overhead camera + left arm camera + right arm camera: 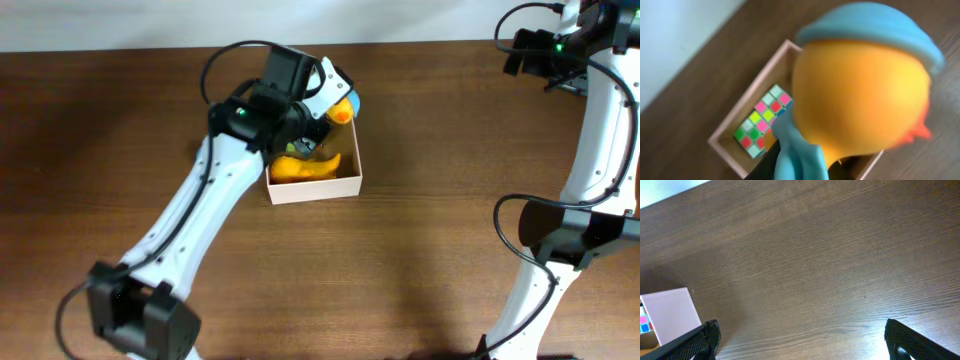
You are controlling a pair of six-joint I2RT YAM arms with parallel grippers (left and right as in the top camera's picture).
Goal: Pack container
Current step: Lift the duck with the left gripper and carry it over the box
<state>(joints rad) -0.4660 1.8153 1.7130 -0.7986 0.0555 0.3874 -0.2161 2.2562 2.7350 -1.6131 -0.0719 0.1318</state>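
Observation:
The container (318, 187) is a small square white-walled box near the table's middle. It also shows in the left wrist view (730, 125) and at the left edge of the right wrist view (670, 312). Inside lie an orange toy (305, 166) and a colourful puzzle cube (761, 120). My left gripper (325, 108) is shut on a yellow toy with a blue cap (860, 95) and holds it over the container's far edge. My right gripper (800, 340) is open and empty above bare table at the far right.
The brown wooden table (440, 120) surrounds the container on all sides. A pale wall strip (150, 25) runs along the table's far edge. The right arm's body (590, 200) stands along the right side.

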